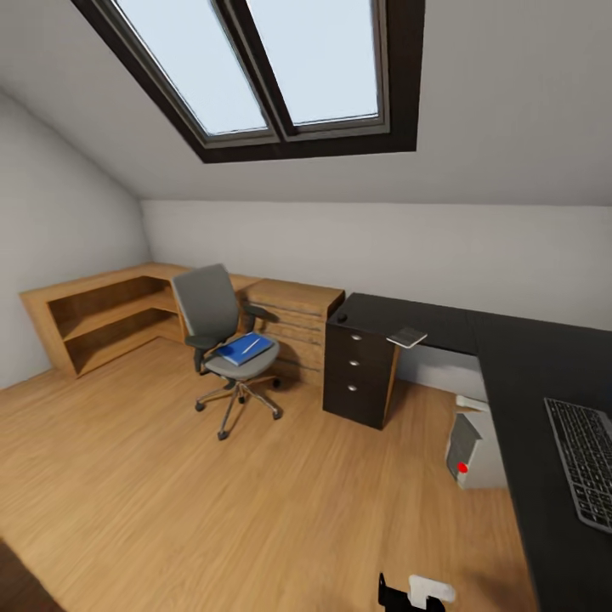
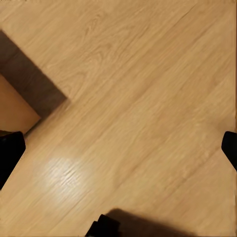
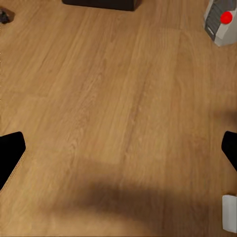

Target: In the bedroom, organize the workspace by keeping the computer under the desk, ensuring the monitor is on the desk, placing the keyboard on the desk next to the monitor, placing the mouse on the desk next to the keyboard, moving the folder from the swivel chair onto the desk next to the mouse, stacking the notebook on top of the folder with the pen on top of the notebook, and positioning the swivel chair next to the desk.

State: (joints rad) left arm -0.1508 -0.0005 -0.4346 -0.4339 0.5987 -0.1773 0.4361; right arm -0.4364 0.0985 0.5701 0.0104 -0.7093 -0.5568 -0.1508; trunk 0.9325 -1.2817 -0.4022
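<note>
The grey swivel chair [image 1: 212, 319] stands on the floor left of the black desk [image 1: 518, 357], apart from it. The blue folder [image 1: 245, 349] lies on its seat with the thin pen [image 1: 252, 343] on top. The grey-white notebook [image 1: 407, 337] rests at the desk's front edge above the drawer unit [image 1: 360, 374]. The keyboard [image 1: 586, 463] lies on the desk at the right. The computer [image 1: 470, 448] [image 3: 221, 20] stands upright under the desk. The monitor is out of view; the mouse lies on the desk's left end. My left gripper [image 2: 118, 150] and right gripper [image 3: 118, 150] hang open over bare floor, holding nothing.
Light-wood low shelving [image 1: 102, 314] runs along the back left wall and a wooden chest [image 1: 293, 319] stands behind the chair. Open wood floor [image 1: 170, 510] lies in front. A light-wood panel [image 2: 15, 111] sits near the left gripper. A sloped ceiling with a skylight [image 1: 263, 68] is overhead.
</note>
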